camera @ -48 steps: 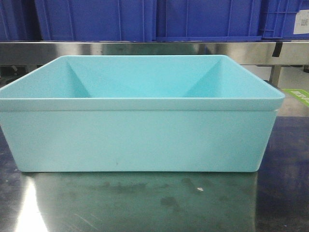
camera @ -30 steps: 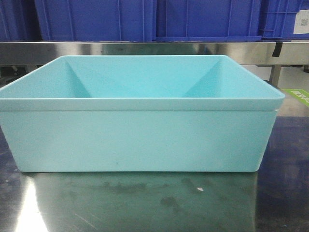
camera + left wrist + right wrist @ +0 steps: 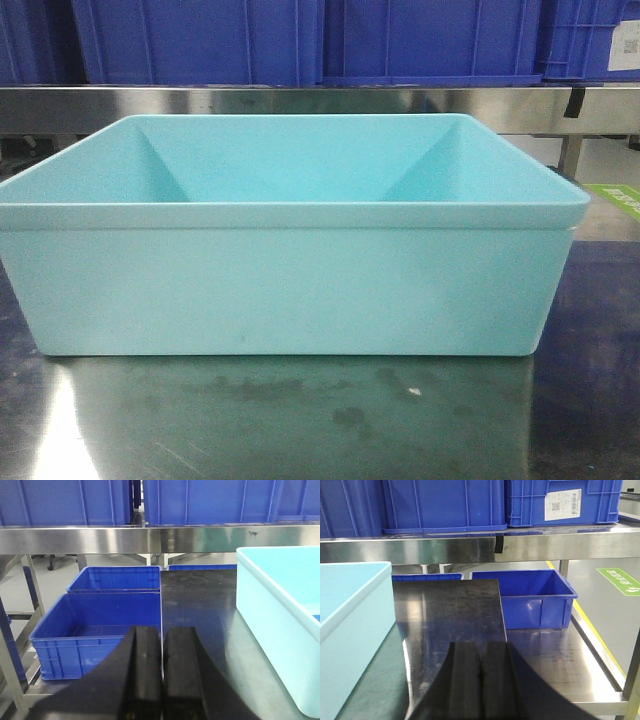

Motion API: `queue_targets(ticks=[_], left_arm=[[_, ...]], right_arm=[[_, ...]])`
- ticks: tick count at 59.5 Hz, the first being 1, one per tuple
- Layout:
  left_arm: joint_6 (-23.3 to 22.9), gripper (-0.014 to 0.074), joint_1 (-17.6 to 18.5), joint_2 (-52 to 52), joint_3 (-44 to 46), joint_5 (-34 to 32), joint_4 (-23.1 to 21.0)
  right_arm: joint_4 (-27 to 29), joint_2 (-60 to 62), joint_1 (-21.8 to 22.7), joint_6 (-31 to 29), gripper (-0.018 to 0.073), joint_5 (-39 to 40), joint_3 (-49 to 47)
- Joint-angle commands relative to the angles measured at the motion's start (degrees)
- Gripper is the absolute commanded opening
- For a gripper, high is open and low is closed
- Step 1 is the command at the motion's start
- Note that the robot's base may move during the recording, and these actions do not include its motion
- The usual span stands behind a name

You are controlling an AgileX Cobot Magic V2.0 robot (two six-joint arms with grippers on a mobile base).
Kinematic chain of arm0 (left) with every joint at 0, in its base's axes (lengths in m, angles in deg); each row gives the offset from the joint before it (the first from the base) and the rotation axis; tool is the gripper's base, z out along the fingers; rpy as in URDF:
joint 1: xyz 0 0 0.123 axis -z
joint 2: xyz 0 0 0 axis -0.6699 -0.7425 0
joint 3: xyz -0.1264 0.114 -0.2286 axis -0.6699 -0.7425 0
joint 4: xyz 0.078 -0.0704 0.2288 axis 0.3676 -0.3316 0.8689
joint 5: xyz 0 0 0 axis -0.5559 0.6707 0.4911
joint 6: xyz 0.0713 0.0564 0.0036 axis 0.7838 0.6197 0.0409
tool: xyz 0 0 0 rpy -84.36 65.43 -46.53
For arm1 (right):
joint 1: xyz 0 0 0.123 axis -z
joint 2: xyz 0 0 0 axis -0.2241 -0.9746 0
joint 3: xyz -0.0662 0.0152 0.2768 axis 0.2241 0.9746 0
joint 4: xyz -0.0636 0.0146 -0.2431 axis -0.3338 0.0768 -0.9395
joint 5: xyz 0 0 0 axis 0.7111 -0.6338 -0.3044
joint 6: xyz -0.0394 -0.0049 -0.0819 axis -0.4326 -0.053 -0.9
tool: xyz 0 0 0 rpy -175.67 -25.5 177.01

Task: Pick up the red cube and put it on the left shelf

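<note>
Nothing's moved since the earlier front shots, as far as you can see – the teal tub (image 3: pixel 290 290) sits in the same spot on the steel table (image 3: pixel 300 420), square to the camera. Your left gripper (image 3: pixel 162 635) has its two black fingers pressed together with only a thin seam between them, and nothing in it. Same deal for the right gripper (image 3: pixel 481 650) — closed up tight, holding nothing, hanging over the dark table top with the tub's wall off to its left. A long metal bench runs across behind the table: you get its flat shiny front rail, with big blue crates (image 3: pixel 65 502) lined up on top of it. Below the rail, in the left wrist view, two open blue bins (image 3: pixel 100 625) sit one behind the other just beside the table's edge. The right wrist view shows another low bin (image 3: pixel 530 597) past the table's far corner. Red cube – can't tell where it is; the tub's front wall hides its floor in the front view, and the wrist views only catch its rim and walls
</note>
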Motion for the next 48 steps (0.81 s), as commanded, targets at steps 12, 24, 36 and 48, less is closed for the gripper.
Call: queue_targets(ticks=[12,24,36,48], left_arm=[[0.0,0.0102,0.3,0.8,-1.3,-5.0,-0.2],[0.0,0.0102,0.3,0.8,-1.3,-5.0,-0.2],[0.0,0.0102,0.3,0.8,-1.3,-5.0,-0.2],[0.0,0.0102,0.3,0.8,-1.3,-5.0,-0.2]], right_arm=[[-0.2,1.2,0.3,-0.4,0.0050,4.8,-0.9],[-0.2,1.2,0.3,-0.4,0.0050,5.8,-0.9],[-0.2,1.2,0.3,-0.4,0.0050,11.4,-1.0],[-0.2,-1.8,0.3,-0.4,0.0050,11.3,-5.0]])
